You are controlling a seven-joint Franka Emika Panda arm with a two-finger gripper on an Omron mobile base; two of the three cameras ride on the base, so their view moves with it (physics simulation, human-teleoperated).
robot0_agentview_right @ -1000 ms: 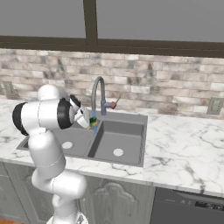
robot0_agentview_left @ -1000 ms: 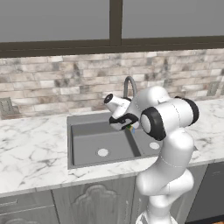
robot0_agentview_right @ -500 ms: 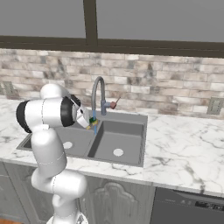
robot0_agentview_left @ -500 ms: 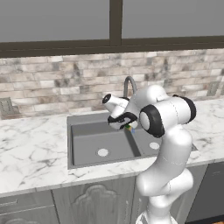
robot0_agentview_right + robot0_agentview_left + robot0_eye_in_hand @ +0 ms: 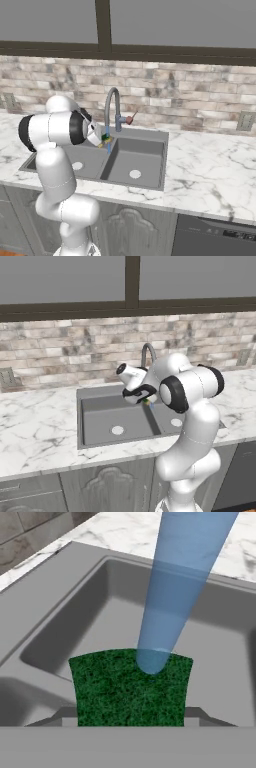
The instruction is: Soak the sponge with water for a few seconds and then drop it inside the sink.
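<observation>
I see the sponge (image 5: 131, 688), its dark green face toward my hand camera, clenched between my gripper (image 5: 131, 719) jaws and held above the sink (image 5: 60, 607). A pale blue stream of water (image 5: 177, 587) lands on the sponge's upper edge. From the base cameras, the sponge (image 5: 106, 141) sits under the gooseneck faucet (image 5: 111, 107), over the divider between the two dark grey basins, set in a marble counter (image 5: 210, 165).
</observation>
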